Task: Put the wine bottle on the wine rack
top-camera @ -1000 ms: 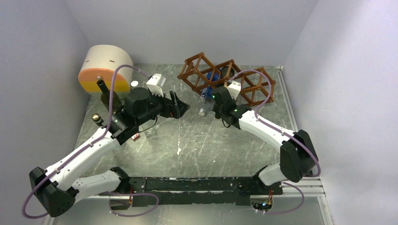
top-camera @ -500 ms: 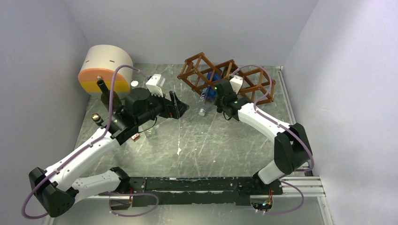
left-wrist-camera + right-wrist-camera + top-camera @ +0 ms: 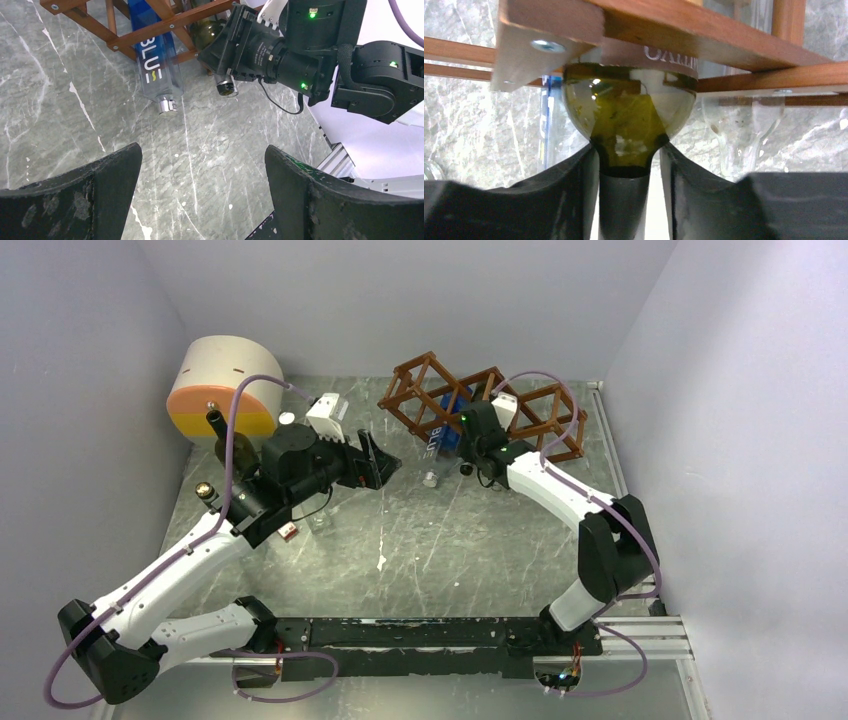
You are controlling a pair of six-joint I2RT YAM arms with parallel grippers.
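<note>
Wine bottle (image 3: pixel 629 110), centre of the right wrist view, sits shoulder-deep in the wine rack (image 3: pixel 724 42), its long axis straight ahead of the right gripper (image 3: pixel 628 152) opening around its neck; left gripper (image 3: pixel 202 167) gapes empty.

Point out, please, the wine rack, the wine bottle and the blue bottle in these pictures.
wine rack (image 3: pixel 549 22): right wrist view, pale slat end.
wine bottle (image 3: pixel 629 115): right wrist view, green shoulder.
blue bottle (image 3: pixel 155 65): left wrist view, lettered body.
</note>
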